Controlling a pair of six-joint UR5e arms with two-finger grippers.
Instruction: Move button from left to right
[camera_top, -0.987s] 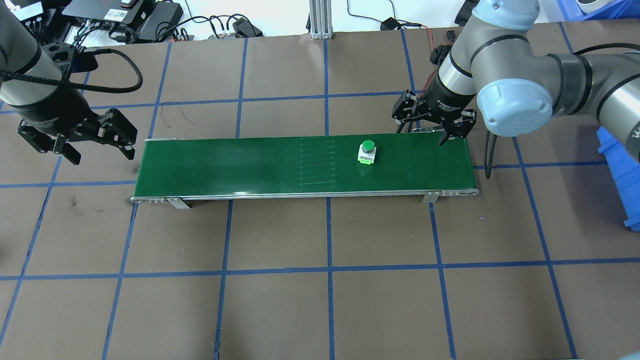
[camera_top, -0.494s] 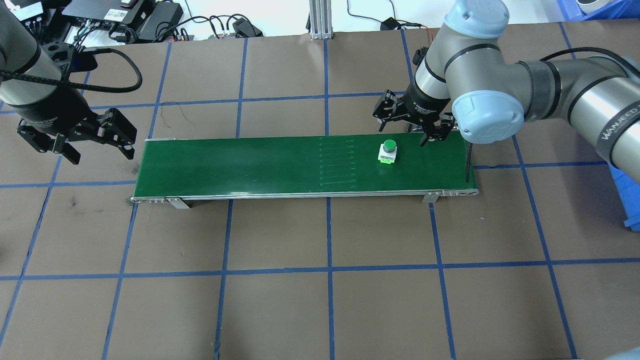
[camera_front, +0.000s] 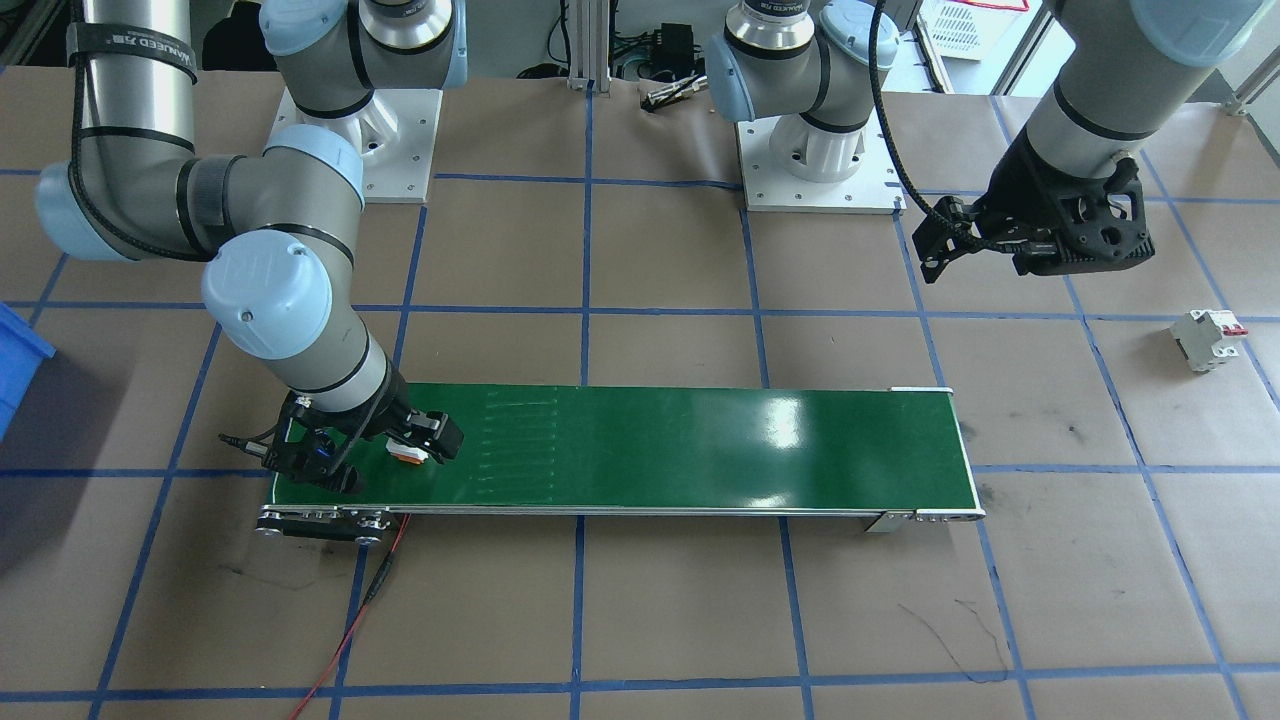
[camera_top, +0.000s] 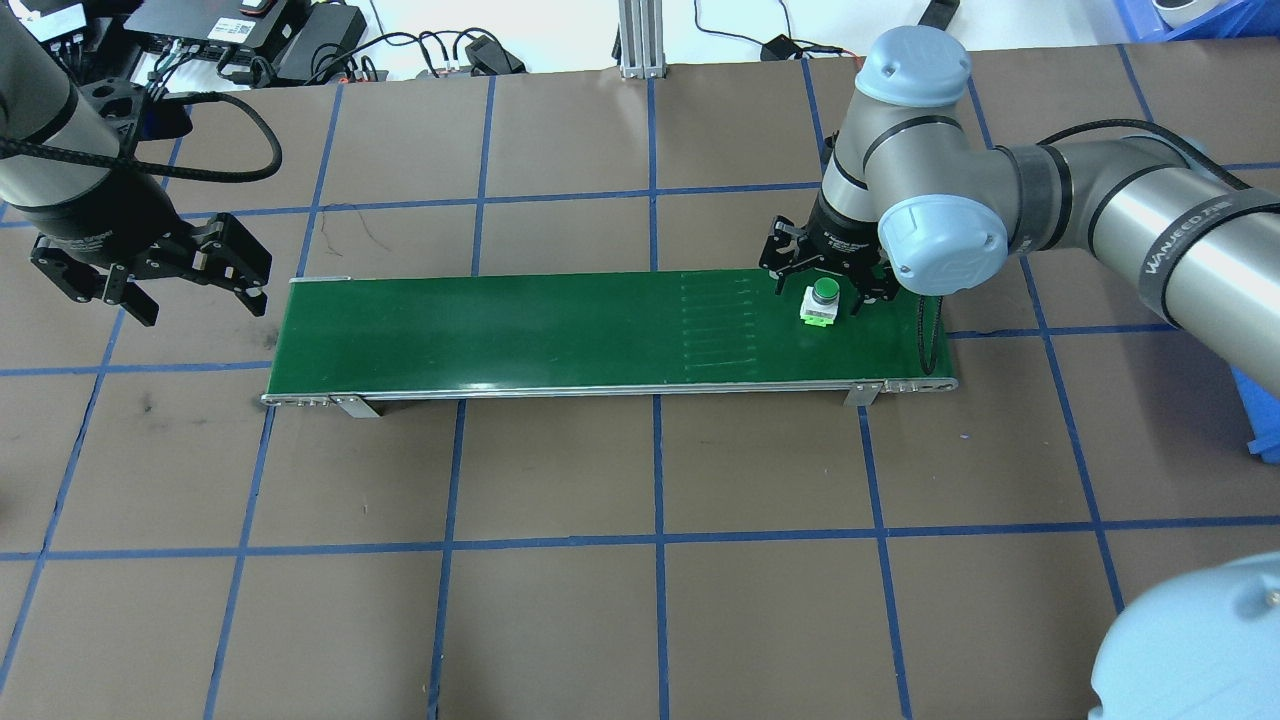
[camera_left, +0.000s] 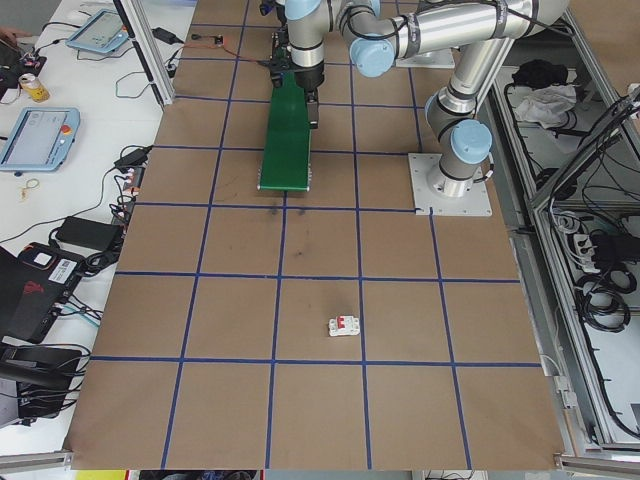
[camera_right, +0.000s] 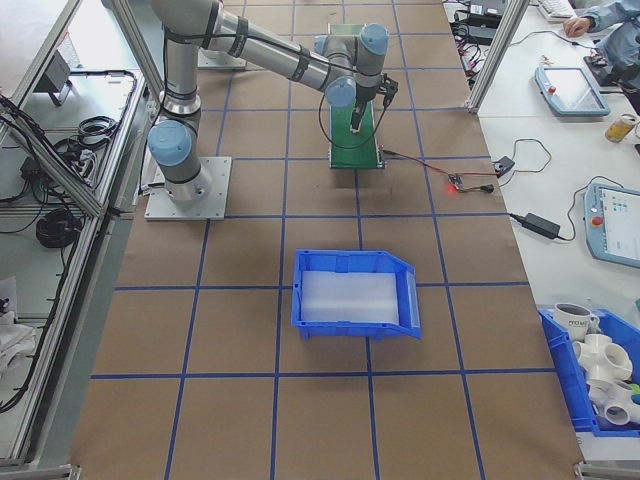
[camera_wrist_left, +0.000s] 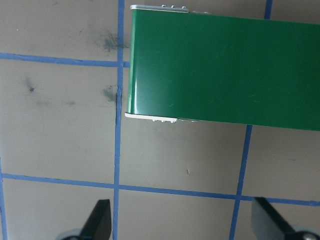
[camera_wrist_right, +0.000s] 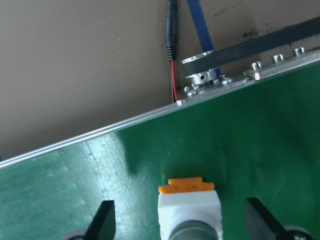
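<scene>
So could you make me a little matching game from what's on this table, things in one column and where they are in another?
Things:
1. button
2. breaker
3. blue bin
4. left gripper

Places:
A. on bare table, away from the belt
B. on the green belt, between the right gripper's open fingers
C. hanging open off the belt's other end
D. on the table past the belt's right end

Pairs: 1-B, 2-A, 3-D, 4-C

Silver-grey arms with pale blue joint caps, black hands, black cables
</scene>
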